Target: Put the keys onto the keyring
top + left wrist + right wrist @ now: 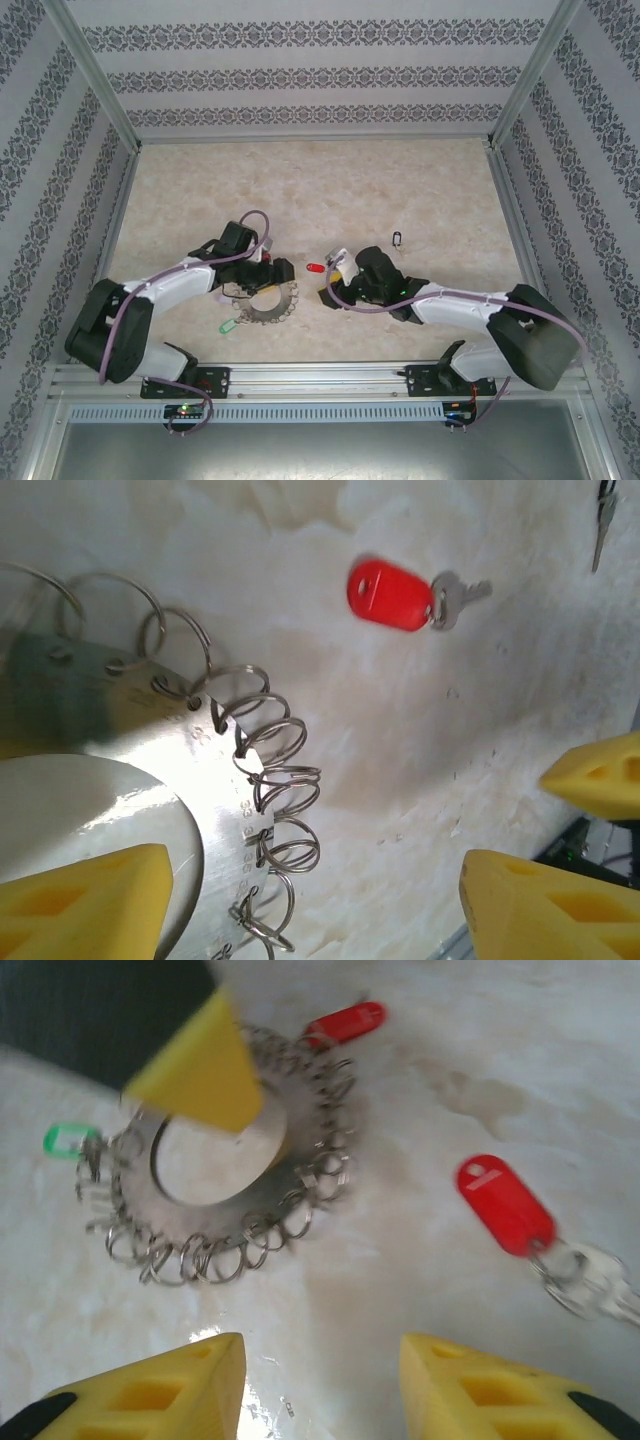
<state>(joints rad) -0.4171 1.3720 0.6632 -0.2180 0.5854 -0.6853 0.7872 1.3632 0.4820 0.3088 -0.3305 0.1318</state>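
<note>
With fingers wide, the left gripper [315, 868] straddles the ring [215, 780] rim; the right gripper [320, 1345], part-open and empty, hovers near a key [505, 1205].

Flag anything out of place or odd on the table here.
One small key lies alone on the table, well apart from the keyring and the loose red-tagged key. Nothing looks spilled or damaged.

free: far half of table [330, 180] | obstacles: left hand [280, 270] over keyring [230, 1210], red key [505, 1205] beside it
</note>
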